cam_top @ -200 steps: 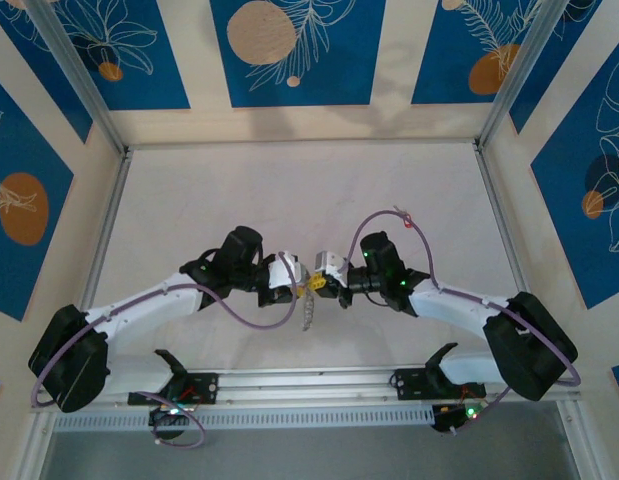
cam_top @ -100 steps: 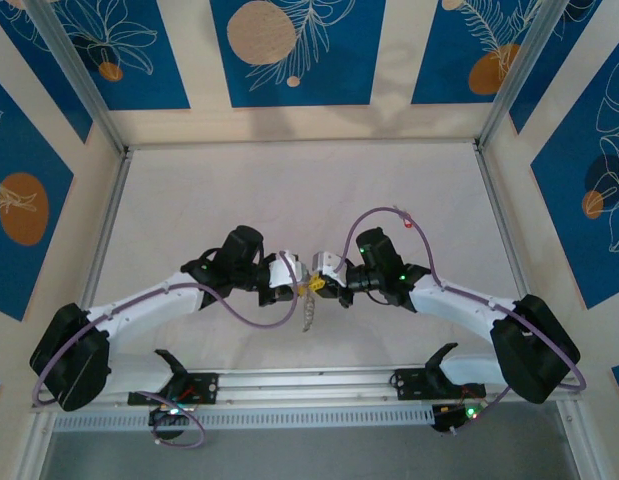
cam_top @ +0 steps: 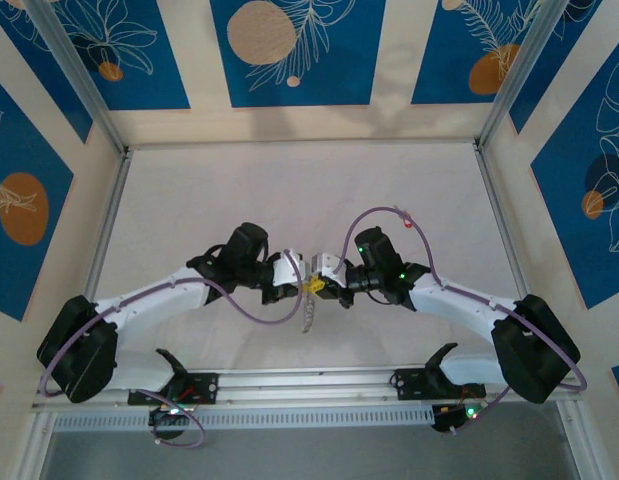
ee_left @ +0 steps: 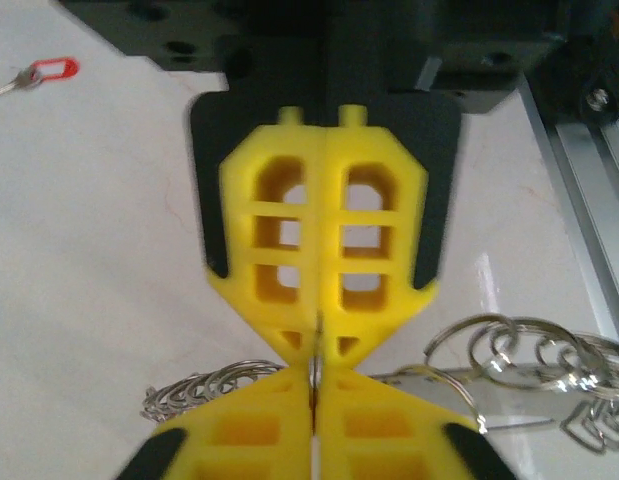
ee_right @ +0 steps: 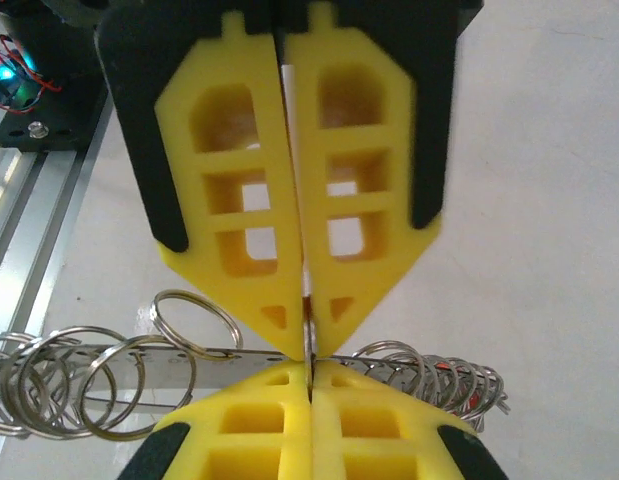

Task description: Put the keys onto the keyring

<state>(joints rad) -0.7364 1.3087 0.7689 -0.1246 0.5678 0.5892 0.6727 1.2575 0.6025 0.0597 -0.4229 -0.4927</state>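
Note:
The keyring is a bunch of silver split rings (ee_right: pixel 429 375) strung on a flat metal strip (ee_right: pixel 169 365); it hangs at the table's middle (cam_top: pixel 308 312). My left gripper (cam_top: pixel 307 287) and right gripper (cam_top: pixel 317 288) meet tip to tip above it. The left gripper (ee_left: pixel 315 375) is shut on a thin ring seen edge-on. From the opposite side, the right gripper (ee_right: pixel 309 372) pinches the same ring. More rings (ee_left: pixel 509 350) fan out to either side. One key with a red tag (ee_left: pixel 44 72) lies alone on the table, far from both grippers. Something red (ee_right: pixel 459 385) shows behind the rings.
An aluminium rail (cam_top: pixel 309 380) runs along the near edge, close to the strip's end (ee_left: pixel 589 200). A small circuit board with a lit LED (ee_right: pixel 14 80) sits on that rail. White tabletop (cam_top: pixel 309 200) stretches behind the arms to the frame posts.
The left arm has slid slightly right toward the right gripper and its jaws have closed onto the ring. The right gripper stays shut, barely shifted.

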